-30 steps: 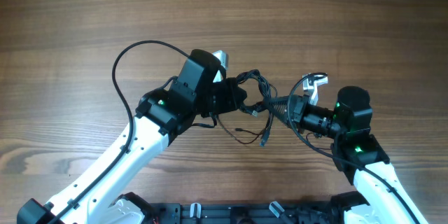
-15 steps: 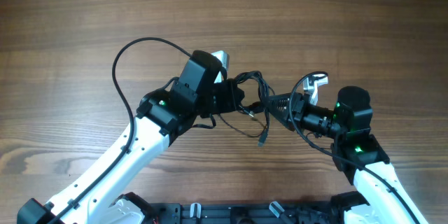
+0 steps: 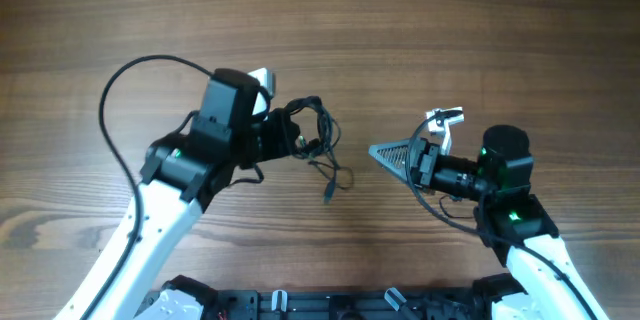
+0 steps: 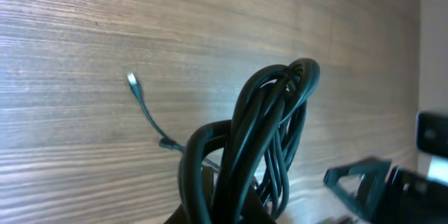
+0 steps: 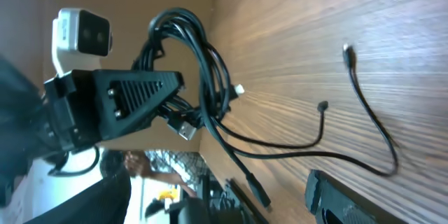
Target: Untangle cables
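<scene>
Right gripper (image 3: pixel 392 153): jaws apart, holding nothing | left gripper (image 3: pixel 285 142): clamped on the cables (image 4: pixel 262 133) | bundle held above the table (image 3: pixel 450 20), loose plug-tipped strands dangling above the wood | grippers well apart

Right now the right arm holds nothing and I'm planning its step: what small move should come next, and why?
Probably ease the right gripper, open and empty, left toward the loose strand trailing from the cables and close on it. The left gripper is shut on the cables, so a second grip could pull that strand free.
</scene>
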`<action>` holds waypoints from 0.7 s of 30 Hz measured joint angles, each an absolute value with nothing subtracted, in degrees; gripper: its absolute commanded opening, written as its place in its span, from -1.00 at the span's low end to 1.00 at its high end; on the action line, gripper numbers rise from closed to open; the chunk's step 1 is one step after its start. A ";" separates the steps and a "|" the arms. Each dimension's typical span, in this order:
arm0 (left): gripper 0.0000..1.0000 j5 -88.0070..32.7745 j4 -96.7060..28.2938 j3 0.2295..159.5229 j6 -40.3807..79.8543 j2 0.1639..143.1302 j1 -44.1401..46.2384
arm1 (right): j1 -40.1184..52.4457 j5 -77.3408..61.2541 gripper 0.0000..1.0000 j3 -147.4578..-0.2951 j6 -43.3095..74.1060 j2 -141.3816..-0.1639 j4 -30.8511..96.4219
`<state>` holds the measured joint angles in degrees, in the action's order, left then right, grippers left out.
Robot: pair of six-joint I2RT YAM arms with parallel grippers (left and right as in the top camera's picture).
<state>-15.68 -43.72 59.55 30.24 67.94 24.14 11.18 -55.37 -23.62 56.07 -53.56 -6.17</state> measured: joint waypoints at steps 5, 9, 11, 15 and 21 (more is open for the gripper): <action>-0.92 -15.77 -46.02 59.55 27.40 64.55 24.14 | 11.18 -58.39 0.75 -23.62 52.73 -43.27 -1.65; -0.92 -18.83 -45.32 59.55 25.06 63.99 24.12 | 11.18 -58.26 0.75 -23.88 48.64 -35.22 12.62; -0.92 -20.78 -45.34 59.55 23.99 63.94 24.14 | 11.18 -56.53 0.75 -23.75 44.88 -31.94 22.17; -0.92 -25.67 -45.08 59.55 20.86 63.94 24.14 | 11.18 -53.63 0.99 -23.62 36.67 -29.69 30.48; -0.92 -30.06 -44.84 59.55 18.24 63.94 24.14 | 11.18 -54.89 0.93 -23.59 28.80 -29.61 23.35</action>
<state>-30.06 -44.84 59.55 18.24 63.94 24.14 11.18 -54.89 -23.59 28.80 -29.61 23.35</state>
